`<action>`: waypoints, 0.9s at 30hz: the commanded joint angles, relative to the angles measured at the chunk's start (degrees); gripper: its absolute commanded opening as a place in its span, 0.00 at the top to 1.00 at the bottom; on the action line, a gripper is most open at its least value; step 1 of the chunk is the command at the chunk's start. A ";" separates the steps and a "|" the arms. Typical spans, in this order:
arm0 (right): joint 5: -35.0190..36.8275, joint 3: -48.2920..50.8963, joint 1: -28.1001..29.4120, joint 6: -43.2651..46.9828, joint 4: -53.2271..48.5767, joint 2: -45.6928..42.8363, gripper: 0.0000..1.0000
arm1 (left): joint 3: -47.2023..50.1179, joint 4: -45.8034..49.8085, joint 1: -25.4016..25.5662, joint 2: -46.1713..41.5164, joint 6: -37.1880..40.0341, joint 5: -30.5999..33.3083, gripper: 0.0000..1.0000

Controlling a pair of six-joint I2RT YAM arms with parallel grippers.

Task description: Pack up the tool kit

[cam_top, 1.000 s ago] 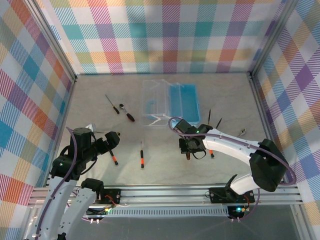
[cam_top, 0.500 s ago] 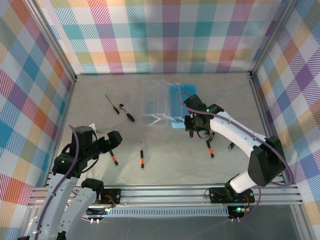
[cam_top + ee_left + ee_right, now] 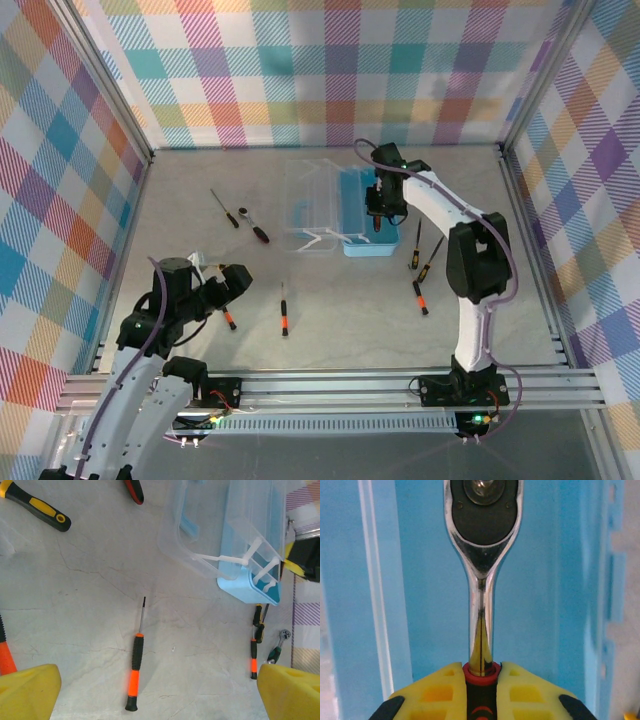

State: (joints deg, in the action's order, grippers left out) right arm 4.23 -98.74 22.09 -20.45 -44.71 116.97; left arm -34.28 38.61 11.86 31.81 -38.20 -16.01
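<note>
Gripping a small chrome ratchet (image 3: 481, 580) by its red-and-black handle, my right gripper (image 3: 481, 692) hangs over the small rectangular light-blue plastic box (image 3: 355, 200). Its yellow fingers (image 3: 437, 697) are pinched nearly together on the handle, and the steel head points ahead above bare blue floor. Nothing else lies in the patch of floor my wrist camera takes in; whether the rest of the box holds a tool I cannot tell. The box sits at the far middle of the grey table (image 3: 330, 345), its translucent clear hinged lid (image 3: 310, 200) thrown open to the left.

Packing, by my reading, has barely begun: this ratchet is not yet set down, and the other tools lie loose. Right of the box, a cluster of three slim screwdrivers (image 3: 416, 245) rests close together. Left of the lid, a thin black screwdriver (image 3: 222, 206) and a red-and-black-handled tool (image 3: 257, 231) lie side by side. Nearer me, a slim black-and-orange-handled screwdriver (image 3: 284, 312) lies alone mid-table. Another orange-handled screwdriver (image 3: 229, 318) lies just beside my left gripper (image 3: 238, 282) — jaws spread fully wide, holding nothing, well above the near-left table.

The box looks shallow and glossy, with moulded ribs along one wall — the lid is clear enough to show the table through it.
</note>
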 commanded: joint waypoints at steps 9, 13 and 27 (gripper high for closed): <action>-5.05 -11.93 -1.96 2.54 -3.64 11.61 0.89 | -3.01 1.85 -0.30 -0.54 0.53 1.68 0.00; -7.20 -11.80 -2.81 3.05 -3.16 13.11 0.86 | -4.44 1.12 -0.34 1.43 0.76 1.09 0.00; -11.09 -14.23 -4.45 2.66 -4.94 13.61 0.70 | -8.46 1.54 -0.34 6.68 2.09 -1.91 0.00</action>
State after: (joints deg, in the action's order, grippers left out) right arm -5.06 -110.59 17.76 -18.09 -48.16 130.61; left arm -40.10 39.11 11.86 39.03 -37.65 -16.49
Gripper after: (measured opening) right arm 0.294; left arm 0.996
